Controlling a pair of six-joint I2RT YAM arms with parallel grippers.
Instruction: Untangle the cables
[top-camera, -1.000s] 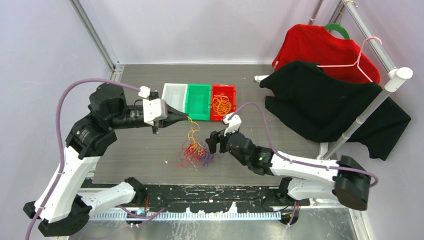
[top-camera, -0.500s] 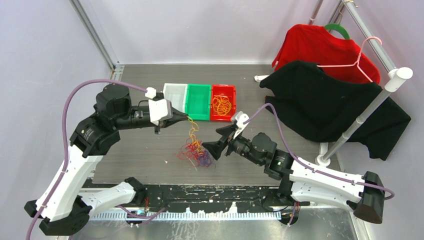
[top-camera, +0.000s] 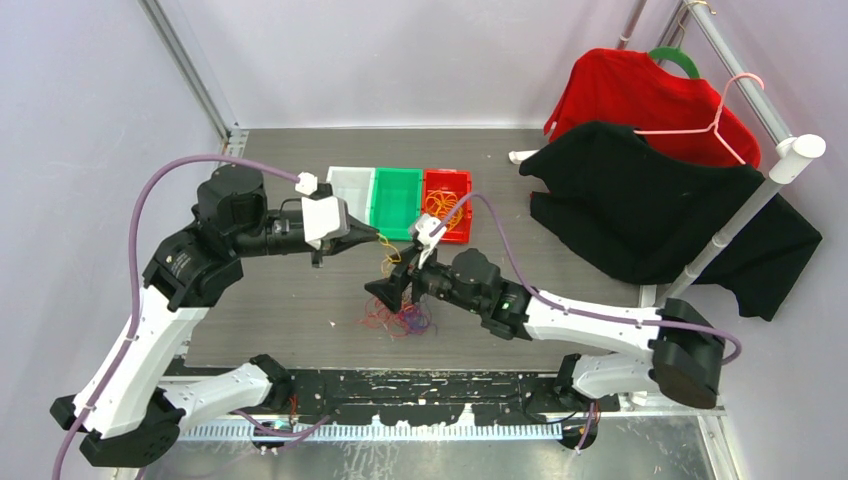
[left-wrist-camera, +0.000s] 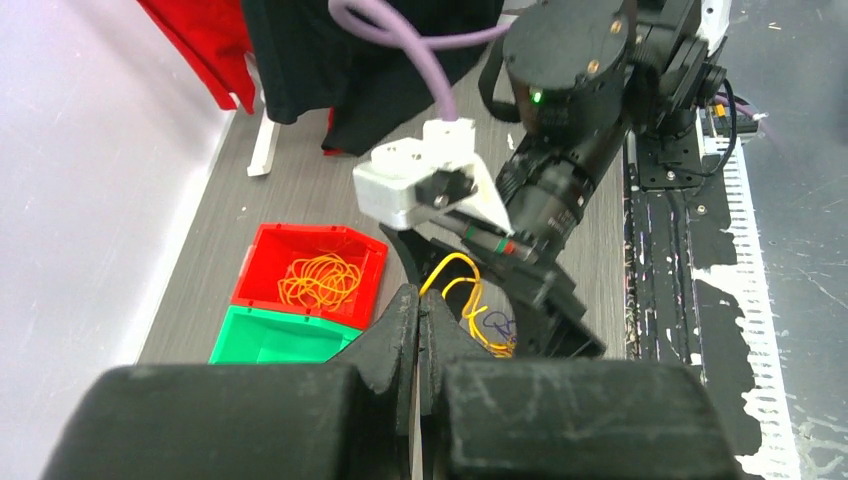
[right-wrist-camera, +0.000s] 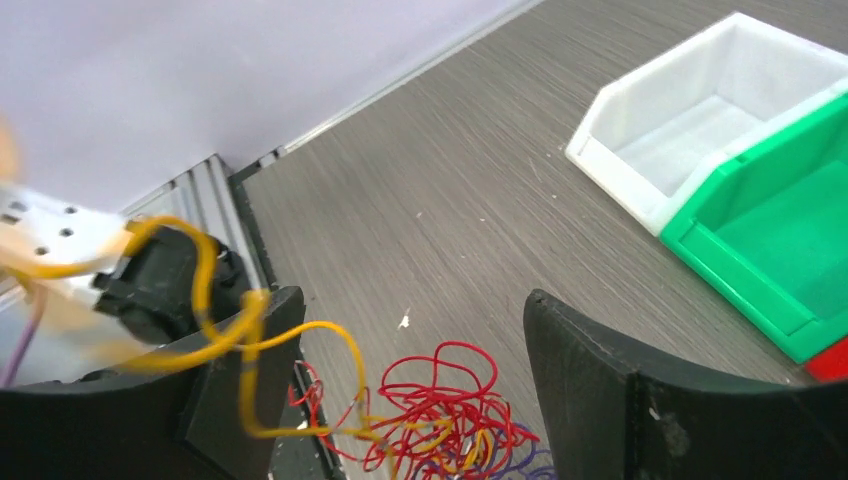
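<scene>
A tangled clump of red, yellow and purple cables (top-camera: 398, 318) lies on the grey table near the front. One yellow strand (left-wrist-camera: 462, 290) rises from it to my left gripper (top-camera: 376, 237), which is shut on its end. The strand shows just beyond the closed jaws of the left gripper (left-wrist-camera: 420, 300) in the left wrist view. My right gripper (top-camera: 392, 291) stands open just above the clump. In its own view the red loops (right-wrist-camera: 455, 405) lie between the right gripper's (right-wrist-camera: 430, 390) wide fingers, and the yellow strand (right-wrist-camera: 300, 330) crosses the left finger (right-wrist-camera: 235, 385).
Three bins stand in a row behind the clump: white (top-camera: 350, 189), green (top-camera: 397, 202) and red (top-camera: 447, 229), the red one holding a coil of orange cable (top-camera: 445, 208). Black (top-camera: 650, 210) and red (top-camera: 640, 95) garments hang on a rack at the right.
The right arm has swung left and its open gripper now sits over the clump. The left gripper has barely shifted and still holds the yellow strand.
</scene>
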